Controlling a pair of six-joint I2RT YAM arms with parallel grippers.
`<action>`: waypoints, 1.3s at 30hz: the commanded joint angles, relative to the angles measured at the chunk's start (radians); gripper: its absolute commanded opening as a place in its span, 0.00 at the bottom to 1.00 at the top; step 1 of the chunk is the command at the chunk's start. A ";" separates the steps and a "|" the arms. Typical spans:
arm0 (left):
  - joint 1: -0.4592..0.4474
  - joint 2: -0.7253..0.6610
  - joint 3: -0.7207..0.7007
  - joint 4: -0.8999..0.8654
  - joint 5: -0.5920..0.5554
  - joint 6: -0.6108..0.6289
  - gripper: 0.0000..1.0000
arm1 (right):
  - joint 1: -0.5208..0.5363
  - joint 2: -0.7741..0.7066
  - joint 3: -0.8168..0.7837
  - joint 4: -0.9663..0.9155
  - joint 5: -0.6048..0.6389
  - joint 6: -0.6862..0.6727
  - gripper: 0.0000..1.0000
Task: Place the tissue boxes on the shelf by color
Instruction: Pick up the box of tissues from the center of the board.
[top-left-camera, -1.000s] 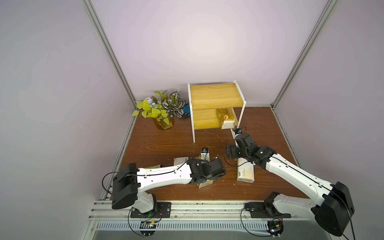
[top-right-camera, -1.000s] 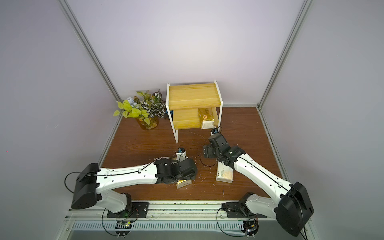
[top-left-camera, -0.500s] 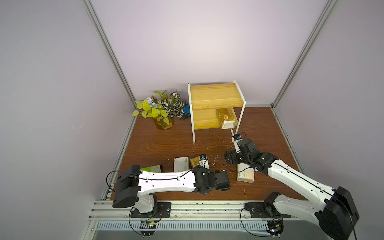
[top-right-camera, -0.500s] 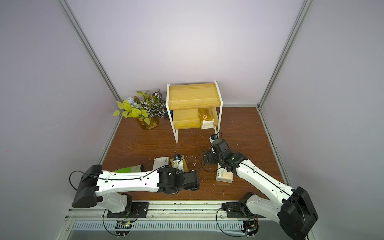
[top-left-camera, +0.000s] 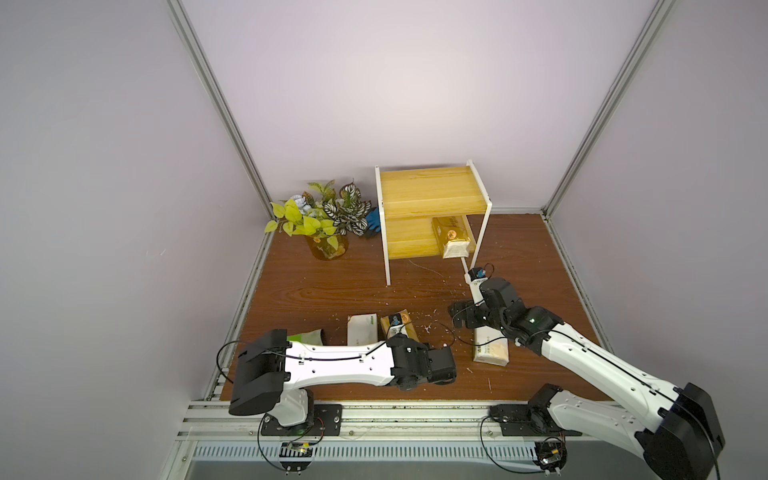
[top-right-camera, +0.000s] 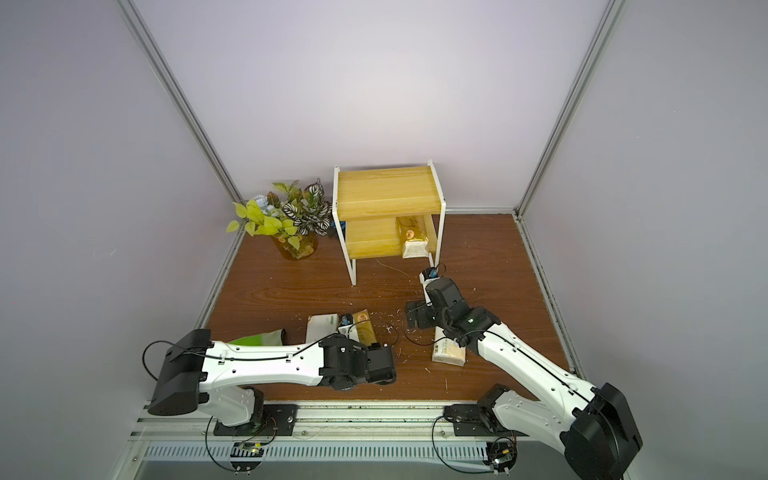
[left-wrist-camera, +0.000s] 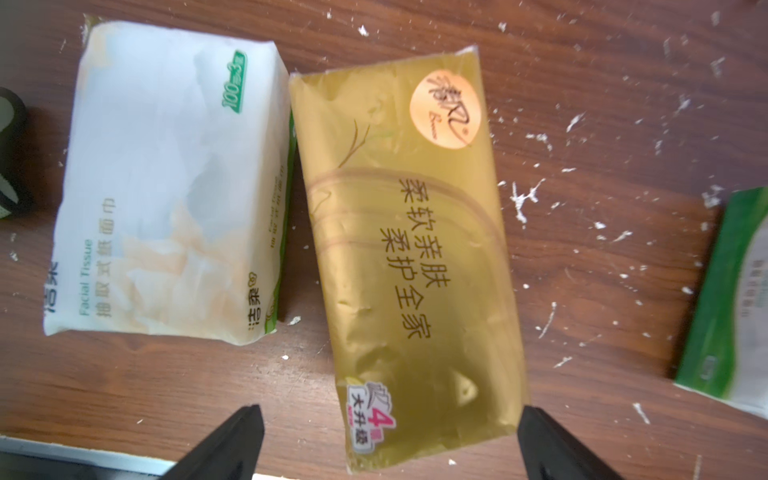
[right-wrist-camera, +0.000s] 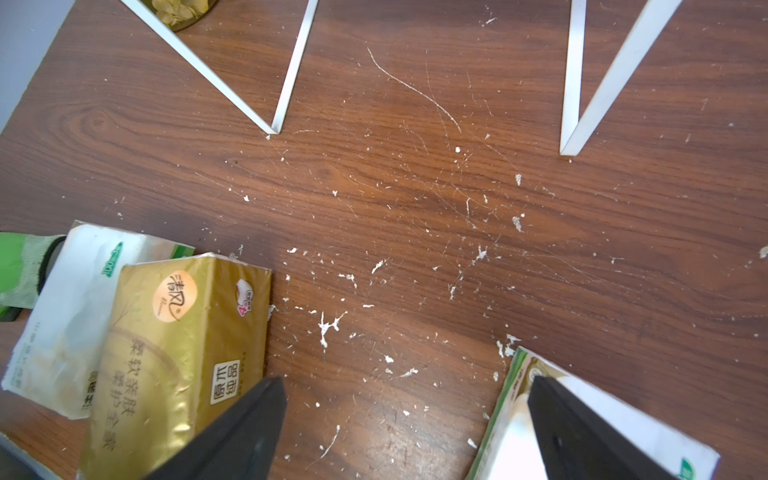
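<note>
The shelf (top-left-camera: 432, 195) (top-right-camera: 386, 193) stands at the back with one gold tissue box (top-left-camera: 452, 237) (top-right-camera: 413, 239) on its lower board. A second gold box (left-wrist-camera: 407, 249) (top-left-camera: 401, 330) (right-wrist-camera: 178, 353) lies on the table, touching a white box (left-wrist-camera: 170, 187) (top-left-camera: 362, 332) beside it. Another white box (top-left-camera: 490, 349) (top-right-camera: 449, 353) (right-wrist-camera: 602, 436) lies to the right. My left gripper (left-wrist-camera: 390, 415) is open above the gold box's near end, one finger on each side. My right gripper (right-wrist-camera: 405, 382) (top-left-camera: 465, 320) is open over bare table, one finger above the right white box.
A potted plant (top-left-camera: 328, 224) and a blue glove (top-left-camera: 374, 222) sit left of the shelf. A green glove (top-left-camera: 305, 336) (right-wrist-camera: 16, 266) lies by the left white box. White crumbs litter the wooden table (right-wrist-camera: 415, 208). Walls close in on three sides.
My left wrist has pulled back toward the front edge, uncovering the gold and white boxes. My right gripper has drifted slightly back toward the right white box. Both stay open.
</note>
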 joint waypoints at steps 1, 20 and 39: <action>0.013 0.034 0.028 -0.039 0.016 0.016 0.99 | -0.003 -0.032 0.005 0.021 0.003 -0.008 0.99; 0.044 0.116 0.104 -0.037 0.027 0.060 0.99 | -0.003 -0.051 -0.021 0.030 -0.015 -0.003 0.99; 0.053 0.172 0.069 -0.032 0.075 0.041 0.98 | -0.004 -0.069 -0.043 0.039 -0.039 0.006 0.98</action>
